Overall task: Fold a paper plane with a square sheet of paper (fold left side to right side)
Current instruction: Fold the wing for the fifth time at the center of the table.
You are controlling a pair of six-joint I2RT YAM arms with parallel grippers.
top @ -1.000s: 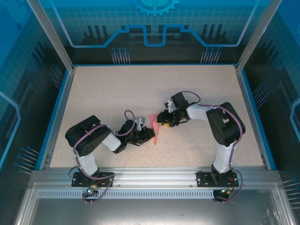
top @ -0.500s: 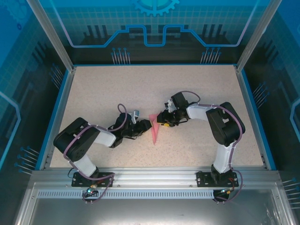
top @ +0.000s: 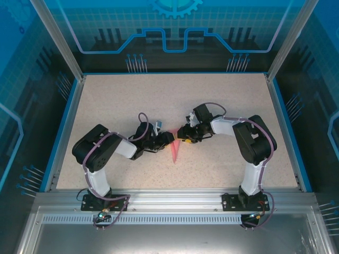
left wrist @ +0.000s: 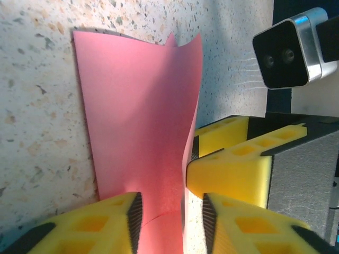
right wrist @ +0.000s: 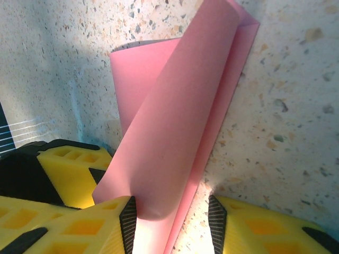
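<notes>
The left gripper [top: 166, 138] has come up along the paper plane [top: 174, 152]; a second ago it sat lower, by the near pointed tip, and now it stands nose to nose with the right gripper [top: 181, 136] at the wider far end. The right gripper has not shifted over that second. From above, the pink shape reads about as wide as before, a wedge on the table [top: 116, 106]; the right wrist view suggests a side flap is being turned over (the left-to-right fold the task names).

In the left wrist view the paper plane [left wrist: 143, 116] runs out ahead from between the left gripper [left wrist: 169, 222]'s jaws, its right edge curling up off the table; the jaws stand apart, with a gap on the right side, so nothing is pinched. The right gripper's yellow finger [left wrist: 228, 159] sits just right of that raised edge.

In the right wrist view the paper plane [right wrist: 175, 116] likewise lies between the right gripper [right wrist: 169, 222]'s parted jaws, one flap rolled over; it seems to brush the left pad [right wrist: 119, 222], though contact is hard to judge. The fold looks soft, not yet creased flat.
</notes>
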